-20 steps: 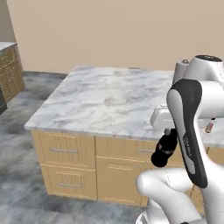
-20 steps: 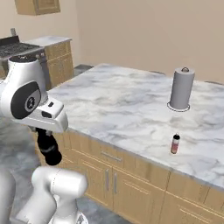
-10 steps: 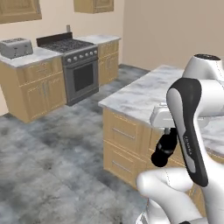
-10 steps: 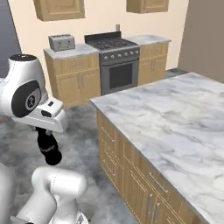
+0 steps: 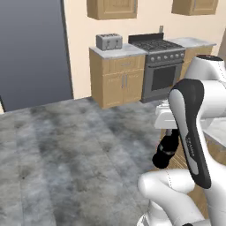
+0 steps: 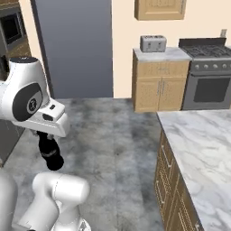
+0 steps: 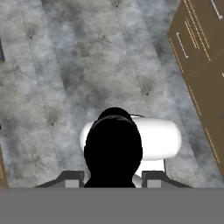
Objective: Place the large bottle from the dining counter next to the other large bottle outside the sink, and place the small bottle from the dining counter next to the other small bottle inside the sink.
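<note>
The large bottle point(image 5: 164, 151) is black and hangs tilted below my gripper point(image 5: 171, 136), which is shut on its upper part over the grey floor. From the other side the same bottle point(image 6: 49, 152) hangs under the gripper point(image 6: 45, 137). In the hand view the bottle point(image 7: 113, 148) sits as a dark round shape between the two fingertips of the gripper point(image 7: 113, 177). The marble dining counter point(image 6: 203, 140) lies to the right, apart from the bottle. The sink, the small bottles and the other large bottle are out of view.
A stove point(image 5: 164, 73) and a toaster point(image 5: 109, 42) on wood cabinets stand along the back wall. A tall dark grey panel point(image 5: 33, 53) rises at the left. Open grey floor point(image 5: 75, 145) stretches ahead. The counter's wood cabinet front point(image 7: 201, 48) is close on one side.
The whole picture has swung: the base has turned away from the dining counter, so the stove wall and open floor now lie ahead. The bottle stays in the gripper.
</note>
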Available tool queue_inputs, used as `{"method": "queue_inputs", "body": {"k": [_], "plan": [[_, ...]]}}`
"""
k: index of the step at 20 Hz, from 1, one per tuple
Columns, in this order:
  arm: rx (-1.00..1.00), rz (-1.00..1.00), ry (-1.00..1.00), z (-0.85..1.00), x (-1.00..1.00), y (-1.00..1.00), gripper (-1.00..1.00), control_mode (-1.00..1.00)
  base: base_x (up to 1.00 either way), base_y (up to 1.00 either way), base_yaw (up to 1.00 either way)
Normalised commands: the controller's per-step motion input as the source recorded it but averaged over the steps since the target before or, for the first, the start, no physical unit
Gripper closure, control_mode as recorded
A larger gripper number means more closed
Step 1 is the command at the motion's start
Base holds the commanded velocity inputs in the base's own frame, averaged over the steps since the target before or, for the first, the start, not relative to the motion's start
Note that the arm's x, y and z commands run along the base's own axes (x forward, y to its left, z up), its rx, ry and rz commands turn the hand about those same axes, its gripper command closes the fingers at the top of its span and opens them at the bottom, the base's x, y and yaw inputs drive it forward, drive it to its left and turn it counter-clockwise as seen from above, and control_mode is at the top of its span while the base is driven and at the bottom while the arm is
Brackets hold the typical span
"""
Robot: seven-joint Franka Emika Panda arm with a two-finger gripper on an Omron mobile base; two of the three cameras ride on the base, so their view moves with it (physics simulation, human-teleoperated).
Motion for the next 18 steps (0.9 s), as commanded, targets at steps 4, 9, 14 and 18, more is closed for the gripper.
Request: {"method": "queue_inputs", "body": {"k": [4, 9, 14, 18], "plan": [[0.0, 0.0, 0.0, 0.0, 0.0, 0.0, 1.0, 1.0, 0.01, 0.0, 0.65], [0.0, 0.0, 0.0, 0.0, 0.0, 0.0, 1.0, 1.0, 0.0, 0.0, 0.62], [0.0, 0.0, 0.0, 0.0, 0.0, 0.0, 1.0, 1.0, 0.0, 0.0, 0.63], [0.0, 0.0, 0.0, 0.0, 0.0, 0.0, 1.0, 1.0, 0.0, 0.0, 0.69]]}}
